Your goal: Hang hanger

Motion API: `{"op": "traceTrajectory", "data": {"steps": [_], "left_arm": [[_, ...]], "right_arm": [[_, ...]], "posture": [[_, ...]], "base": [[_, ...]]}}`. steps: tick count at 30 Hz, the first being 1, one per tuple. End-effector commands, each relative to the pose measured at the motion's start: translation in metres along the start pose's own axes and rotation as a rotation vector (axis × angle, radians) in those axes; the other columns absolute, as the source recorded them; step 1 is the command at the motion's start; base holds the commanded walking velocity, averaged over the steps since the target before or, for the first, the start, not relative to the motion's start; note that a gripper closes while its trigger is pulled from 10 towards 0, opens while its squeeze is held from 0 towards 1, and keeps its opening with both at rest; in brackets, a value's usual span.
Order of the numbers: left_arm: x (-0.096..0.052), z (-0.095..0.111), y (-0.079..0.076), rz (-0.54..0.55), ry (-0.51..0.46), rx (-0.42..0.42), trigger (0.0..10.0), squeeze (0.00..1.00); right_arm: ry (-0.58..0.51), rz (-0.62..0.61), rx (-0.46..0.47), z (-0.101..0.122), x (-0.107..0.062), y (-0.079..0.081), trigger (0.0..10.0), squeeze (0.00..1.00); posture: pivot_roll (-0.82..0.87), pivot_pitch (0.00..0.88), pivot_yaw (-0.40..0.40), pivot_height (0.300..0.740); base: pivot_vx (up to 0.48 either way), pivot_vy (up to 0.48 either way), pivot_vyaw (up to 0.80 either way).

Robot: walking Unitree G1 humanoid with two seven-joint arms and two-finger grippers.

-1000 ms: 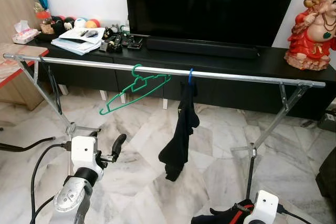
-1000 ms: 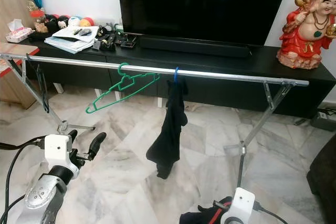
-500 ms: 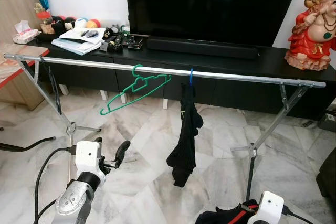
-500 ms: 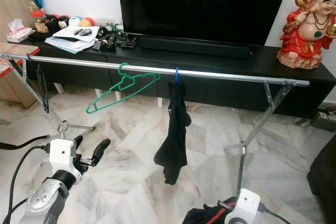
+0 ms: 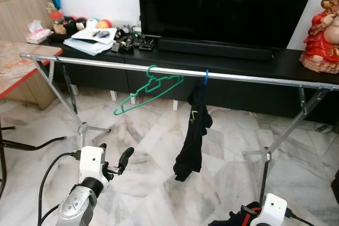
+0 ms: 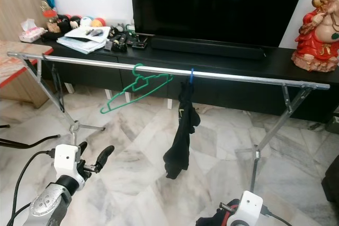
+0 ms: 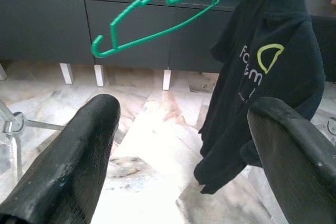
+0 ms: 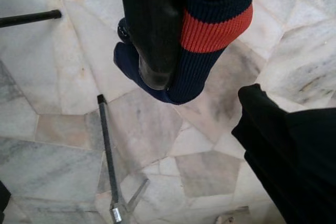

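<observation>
Our left gripper (image 7: 178, 145), fingers spread and empty, sits lower left. The green hanger (image 5: 150, 87) hangs tilted on the rail (image 5: 254, 79) at centre, beside a dark shirt (image 5: 194, 130). Our right gripper (image 8: 173, 40) clamps striped cloth (image 8: 212, 35); it may snag the rack.

My view swings a bit to the left, so the whole room slides right. My left gripper (image 5: 125, 158) sits lower than before. The black shirt (image 5: 195, 130) on the rail (image 5: 243, 79) swings and now hangs more slanted.
</observation>
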State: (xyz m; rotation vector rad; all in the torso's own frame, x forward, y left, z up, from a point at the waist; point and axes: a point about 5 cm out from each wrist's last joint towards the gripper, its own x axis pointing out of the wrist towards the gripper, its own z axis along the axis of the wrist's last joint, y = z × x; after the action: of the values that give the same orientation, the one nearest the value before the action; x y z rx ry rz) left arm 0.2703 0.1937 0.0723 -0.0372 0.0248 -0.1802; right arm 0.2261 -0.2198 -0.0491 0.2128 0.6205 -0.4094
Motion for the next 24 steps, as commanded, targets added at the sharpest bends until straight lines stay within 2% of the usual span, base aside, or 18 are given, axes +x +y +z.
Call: {"op": "traceTrajectory", "data": {"steps": [1,24], "left_arm": [[0.0004,-0.0017,0.001,-0.008,0.001,0.0,10.0,0.0],[0.0012,-0.0026,0.0028,0.002,-0.004,-0.005,10.0,0.0]], "right_arm": [[0.001,-0.008,0.002,-0.0016,-0.0006,-0.0009,10.0,0.0],[-0.021,-0.013,0.025,0.0047,0.0012,0.0021,10.0,0.0]], "posture": [[0.09,0.001,0.018,0.74],[0.1,0.029,0.016,0.74]], "base": [[0.0,0.255,0.0],[0.0,0.258,0.0]]}}
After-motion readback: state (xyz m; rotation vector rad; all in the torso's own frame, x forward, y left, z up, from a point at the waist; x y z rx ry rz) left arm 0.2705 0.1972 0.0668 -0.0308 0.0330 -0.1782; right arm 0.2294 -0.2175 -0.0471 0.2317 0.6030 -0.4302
